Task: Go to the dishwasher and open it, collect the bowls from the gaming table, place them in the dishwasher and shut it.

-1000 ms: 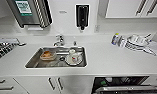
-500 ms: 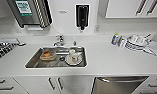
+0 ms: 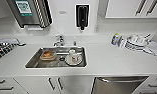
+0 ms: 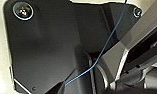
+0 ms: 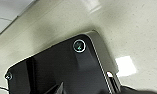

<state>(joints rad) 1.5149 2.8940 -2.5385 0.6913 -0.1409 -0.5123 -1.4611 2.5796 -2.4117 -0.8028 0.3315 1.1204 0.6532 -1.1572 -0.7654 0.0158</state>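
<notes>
Head view: robot faces the sink (image 3: 56, 58), dishwasher (image 3: 117, 85) low and to its right.
Its door looks shut. I cannot tell either hand's state. Judging by this, the robot should square up to the bar handle (image 3: 121, 79) before reaching, then pull evenly.

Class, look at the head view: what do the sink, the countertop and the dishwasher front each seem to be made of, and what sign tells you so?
Sink: probably stainless steel, a grey basin with a dull metallic sheen.
Countertop: smooth, white and matte, perhaps laminate or solid surface; the look leaves it open.
Dishwasher: likely brushed stainless steel, a grey front with a soft sheen, unlike the white cabinet doors beside it.
</notes>
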